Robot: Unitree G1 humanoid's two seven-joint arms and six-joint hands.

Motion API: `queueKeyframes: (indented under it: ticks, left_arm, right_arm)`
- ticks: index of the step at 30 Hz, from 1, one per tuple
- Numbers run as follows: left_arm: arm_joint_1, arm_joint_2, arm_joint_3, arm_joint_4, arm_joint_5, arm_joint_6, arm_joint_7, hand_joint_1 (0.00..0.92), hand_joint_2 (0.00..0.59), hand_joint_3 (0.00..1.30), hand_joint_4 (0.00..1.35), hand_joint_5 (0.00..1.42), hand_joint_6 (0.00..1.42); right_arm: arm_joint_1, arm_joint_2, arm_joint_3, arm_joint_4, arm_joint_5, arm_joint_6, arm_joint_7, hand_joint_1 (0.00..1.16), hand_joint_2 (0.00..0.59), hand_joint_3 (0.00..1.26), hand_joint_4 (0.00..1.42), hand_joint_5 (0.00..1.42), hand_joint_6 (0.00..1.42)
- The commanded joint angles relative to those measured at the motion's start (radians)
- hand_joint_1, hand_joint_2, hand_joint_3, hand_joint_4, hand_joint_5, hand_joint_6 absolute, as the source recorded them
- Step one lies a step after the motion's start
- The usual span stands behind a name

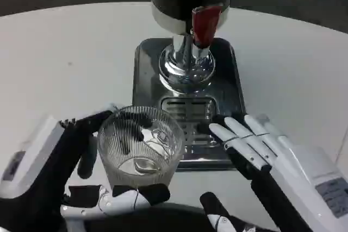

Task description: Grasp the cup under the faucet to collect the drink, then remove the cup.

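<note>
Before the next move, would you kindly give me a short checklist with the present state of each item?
1. Left hand grips the ribbed clear glass cup: ok, fingers wrap its sides.
2. Cup upright: ok.
3. Cup under the red-handled chrome faucet: not ok, it sits nearer the robot, at the front-left corner of the steel drip tray.
4. Drink in the cup: cannot tell; the glass looks clear.
5. Right hand free: ok, fingers apart, tips over the tray's front grille.
6. Path to the faucet clear: ok.
</note>
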Motion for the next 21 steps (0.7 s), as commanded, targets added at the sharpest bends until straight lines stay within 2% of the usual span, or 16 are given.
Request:
queueKeyframes:
  ticks: [1,21]
  left_arm:
    - [0.006,-0.007,0.007,-0.026,-0.004,0.0,0.006,0.567,0.089,1.02,1.12,1.2,1.3]
    - [-0.009,-0.03,0.01,-0.012,0.017,0.002,0.027,0.576,0.09,1.02,1.11,1.2,1.3]
  right_arm:
    - [0.004,0.004,-0.001,-0.008,-0.004,-0.006,-0.008,0.47,0.463,0.15,0.08,0.04,0.03]
    - [0.04,0.015,-0.013,-0.029,-0.016,-0.005,-0.01,0.46,0.472,0.15,0.09,0.04,0.03]
